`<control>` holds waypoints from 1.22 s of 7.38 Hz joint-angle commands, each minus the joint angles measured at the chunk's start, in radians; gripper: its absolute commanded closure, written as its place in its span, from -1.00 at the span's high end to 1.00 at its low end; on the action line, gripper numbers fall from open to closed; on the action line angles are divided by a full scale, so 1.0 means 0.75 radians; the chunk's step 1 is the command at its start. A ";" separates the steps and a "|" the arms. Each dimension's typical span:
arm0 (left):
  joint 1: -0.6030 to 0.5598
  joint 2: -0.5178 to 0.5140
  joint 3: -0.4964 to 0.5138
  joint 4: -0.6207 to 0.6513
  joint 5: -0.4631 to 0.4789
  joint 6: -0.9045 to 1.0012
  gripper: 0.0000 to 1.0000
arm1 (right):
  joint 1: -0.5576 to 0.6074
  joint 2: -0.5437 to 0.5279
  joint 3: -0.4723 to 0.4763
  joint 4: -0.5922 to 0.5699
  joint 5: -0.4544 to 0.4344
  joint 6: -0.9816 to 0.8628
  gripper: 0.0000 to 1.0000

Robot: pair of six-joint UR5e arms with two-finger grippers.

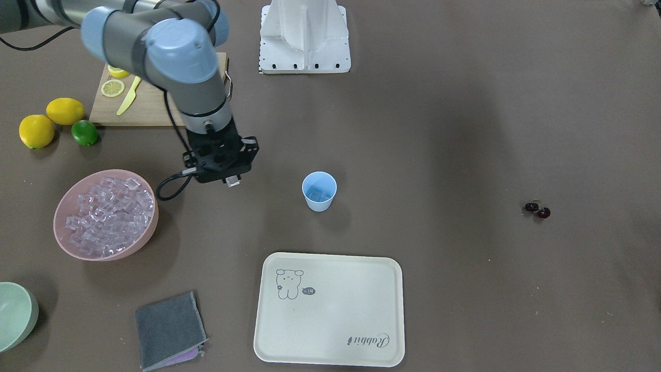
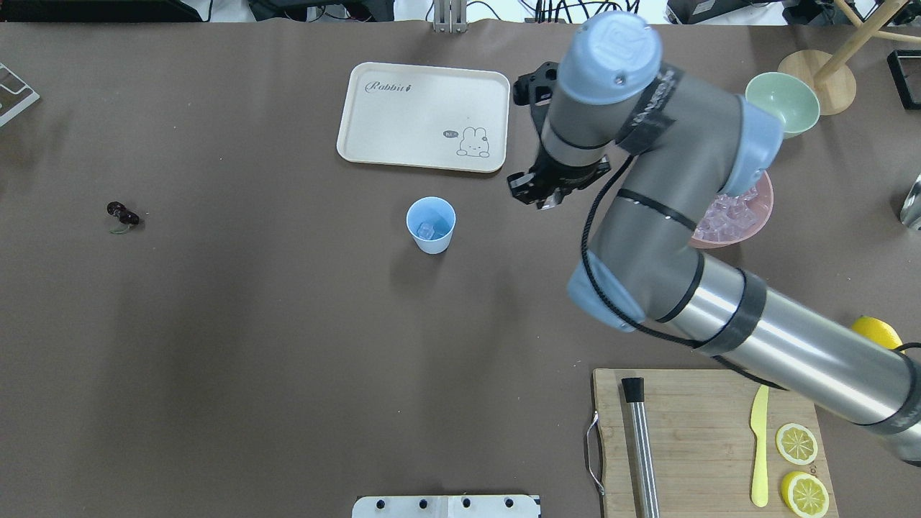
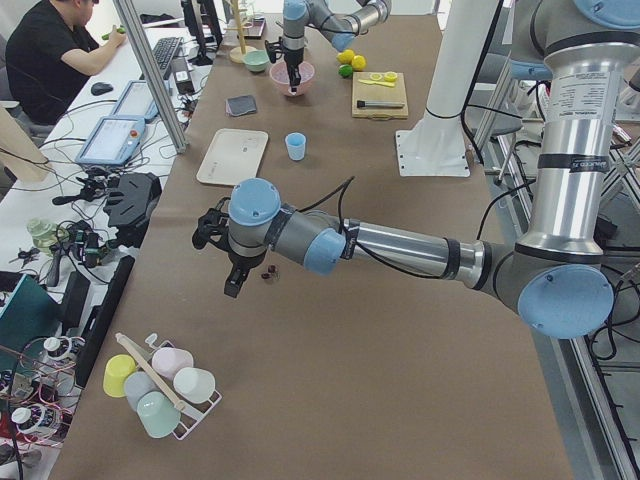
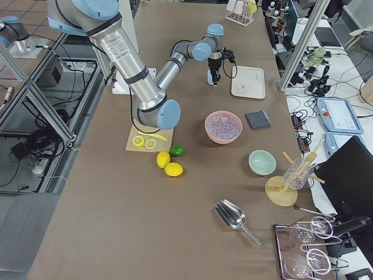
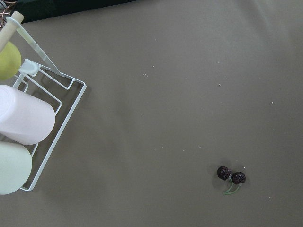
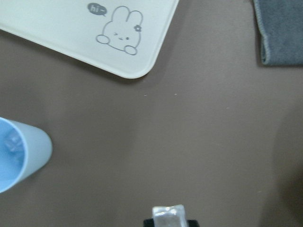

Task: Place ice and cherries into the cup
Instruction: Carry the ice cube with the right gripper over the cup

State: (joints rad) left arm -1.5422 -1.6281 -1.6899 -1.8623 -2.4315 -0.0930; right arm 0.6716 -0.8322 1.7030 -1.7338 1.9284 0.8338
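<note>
The light-blue cup [image 1: 319,191] stands upright mid-table with an ice cube inside; it also shows in the overhead view [image 2: 431,224] and at the left edge of the right wrist view [image 6: 19,153]. My right gripper [image 1: 232,182] hangs above the table between the pink bowl [image 1: 103,254] of ice [image 1: 111,214] and the cup, shut on one clear ice cube [image 6: 168,216]. The cherries [image 1: 537,209] lie on the table far from the cup, and show in the left wrist view [image 5: 231,176]. My left gripper [image 3: 232,285] hovers beside them; I cannot tell whether it is open.
A cream tray [image 1: 330,310] lies past the cup. A grey cloth [image 1: 168,330] and a pale green bowl [image 1: 13,315] are near the pink bowl. A cutting board [image 1: 155,108], lemons and a lime [image 1: 84,133] sit by the right arm. A cup rack [image 5: 28,123] lies near the cherries.
</note>
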 commanded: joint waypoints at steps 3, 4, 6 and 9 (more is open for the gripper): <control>0.001 0.001 -0.003 0.000 0.000 -0.001 0.96 | -0.159 0.346 -0.274 -0.004 -0.145 0.314 -0.53; 0.001 0.005 -0.005 0.000 -0.002 0.001 0.96 | -0.157 0.353 -0.291 0.015 -0.164 0.308 -0.52; 0.001 -0.001 0.005 0.000 0.000 0.001 0.96 | -0.157 0.349 -0.295 0.023 -0.168 0.308 -0.48; 0.001 -0.003 0.007 0.000 0.002 0.001 0.96 | -0.161 0.312 -0.272 0.043 -0.170 0.312 0.99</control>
State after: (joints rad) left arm -1.5416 -1.6293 -1.6850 -1.8622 -2.4311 -0.0914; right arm 0.5514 -0.5874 1.4916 -1.7095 1.8017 1.0670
